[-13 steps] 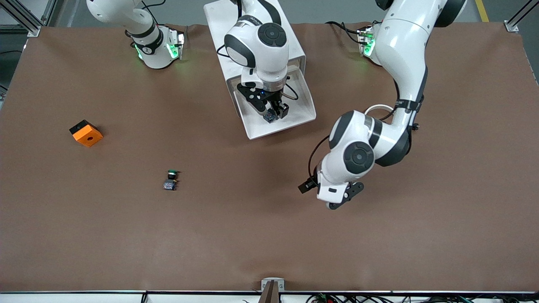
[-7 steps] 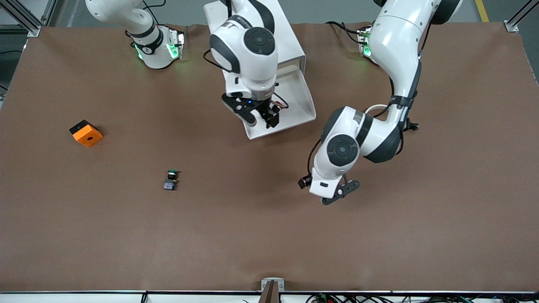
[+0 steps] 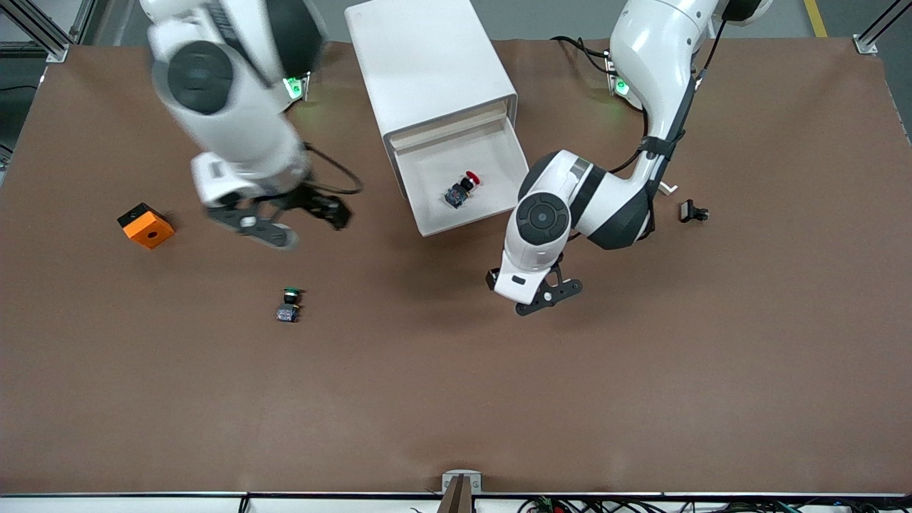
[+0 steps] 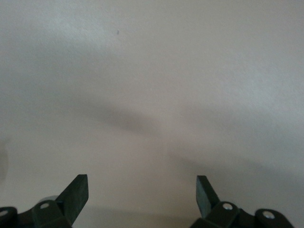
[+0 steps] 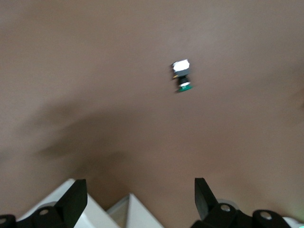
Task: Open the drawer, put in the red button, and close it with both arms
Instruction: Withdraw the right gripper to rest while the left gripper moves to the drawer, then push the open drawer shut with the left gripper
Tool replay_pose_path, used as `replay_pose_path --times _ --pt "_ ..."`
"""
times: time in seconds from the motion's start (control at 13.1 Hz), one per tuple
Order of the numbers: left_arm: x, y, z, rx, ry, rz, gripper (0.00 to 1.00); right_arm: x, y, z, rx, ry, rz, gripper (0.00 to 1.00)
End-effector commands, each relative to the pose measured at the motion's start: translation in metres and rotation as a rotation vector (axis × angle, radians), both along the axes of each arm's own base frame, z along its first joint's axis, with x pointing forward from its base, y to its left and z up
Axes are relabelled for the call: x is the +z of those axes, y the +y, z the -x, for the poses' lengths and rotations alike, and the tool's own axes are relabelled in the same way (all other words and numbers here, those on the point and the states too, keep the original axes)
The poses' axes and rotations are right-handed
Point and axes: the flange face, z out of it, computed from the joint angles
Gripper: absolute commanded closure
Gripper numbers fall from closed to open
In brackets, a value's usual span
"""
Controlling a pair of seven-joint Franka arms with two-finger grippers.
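Note:
The red button (image 3: 462, 191) lies on its side in the open white drawer (image 3: 499, 153) of the white cabinet (image 3: 427, 64). My right gripper (image 3: 331, 210) is open and empty over the bare table, between the cabinet and the orange block. In the right wrist view its fingers (image 5: 140, 197) stand wide apart over white drawer corners (image 5: 133, 211). My left gripper (image 3: 493, 276) hangs low in front of the drawer, toward the left arm's end. It is open and empty in the left wrist view (image 4: 142, 194), where the plain brown table top fills the picture.
The green-capped twin button (image 3: 288, 304) lies on the brown table, also in the right wrist view (image 5: 181, 75). An orange block (image 3: 145, 225) sits toward the right arm's end. A small black part (image 3: 692, 211) lies toward the left arm's end.
My right gripper let go of the red button in the drawer, rose and swung away toward the right arm's end. My left gripper moved closer to the drawer's front.

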Motion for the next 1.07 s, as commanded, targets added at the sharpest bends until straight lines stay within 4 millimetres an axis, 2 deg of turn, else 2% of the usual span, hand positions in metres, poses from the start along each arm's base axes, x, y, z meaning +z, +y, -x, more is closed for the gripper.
replay_pose_path --times 0.0,0.23,0.38,0.46,0.61,0.76,0.92,0.99 --pt "0.005 -0.009 0.017 -0.031 0.006 -0.006 0.00 0.029 -0.086 0.001 0.122 0.028 -0.040 0.00" --pt "-0.003 -0.024 0.029 -0.035 0.024 -0.003 0.00 0.042 -0.181 -0.003 0.239 0.042 -0.070 0.00" --pt "-0.005 -0.029 0.035 -0.042 0.030 -0.005 0.00 0.045 -0.226 -0.003 0.304 0.047 -0.084 0.00" --pt "-0.006 -0.031 0.037 -0.031 0.036 -0.002 0.00 0.054 -0.244 -0.003 0.315 0.032 -0.085 0.00" --pt "-0.009 -0.044 0.047 -0.038 0.051 0.009 0.00 0.071 -0.257 -0.003 0.333 0.007 -0.061 0.00" --pt "-0.012 -0.053 0.055 0.001 0.064 0.011 0.00 0.075 -0.267 -0.003 0.331 0.006 -0.029 0.00" --pt "-0.014 -0.060 0.064 0.012 0.084 0.008 0.00 0.078 -0.271 -0.001 0.324 0.018 -0.025 0.00" --pt "-0.015 -0.062 0.068 0.009 0.100 0.001 0.00 0.090 -0.271 0.001 0.324 0.002 -0.020 0.00"
